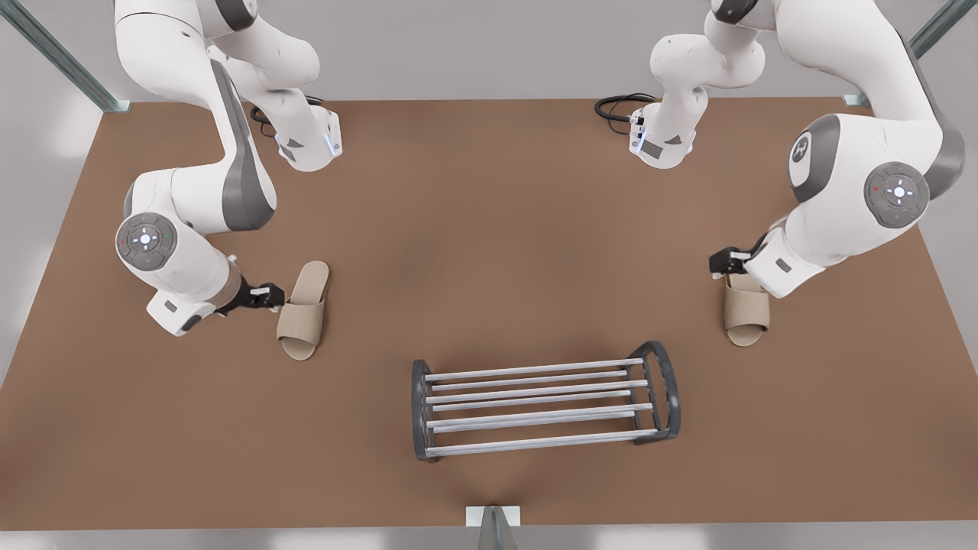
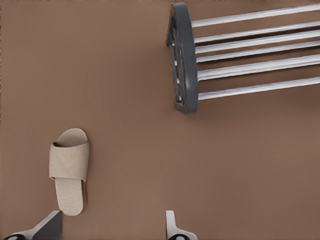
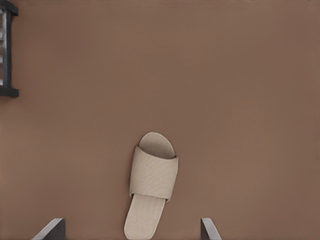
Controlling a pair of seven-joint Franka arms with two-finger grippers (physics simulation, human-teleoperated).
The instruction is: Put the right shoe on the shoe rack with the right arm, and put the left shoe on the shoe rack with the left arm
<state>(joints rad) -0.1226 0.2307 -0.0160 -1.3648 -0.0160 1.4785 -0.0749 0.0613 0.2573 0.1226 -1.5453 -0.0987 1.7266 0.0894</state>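
silver-barred shoe rack [image 1: 539, 401] sits by your table's [image 1: 489, 229] front edge; left gripper [image 1: 269, 296] and right gripper [image 1: 730, 262] hover spread wide beside left shoe [image 1: 304, 309] and over right shoe [image 1: 746, 309], ready for grasping.

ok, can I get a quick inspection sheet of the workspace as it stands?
Surface: brown table, flat.
Job's things: shoe rack upright near the front edge, nothing on its bars. Left shoe flat on the table at the front view's right; right shoe flat at the front view's left. Both are beige slippers, apart from the rack.
Clutter: nothing seen.
Grippers: left end effector open, near the left shoe's heel; right end effector open, beside the right shoe. Neither holds anything.
Cables: black loops by both arm bases.
Surroundings: metal frame posts at the corners, grey walls.
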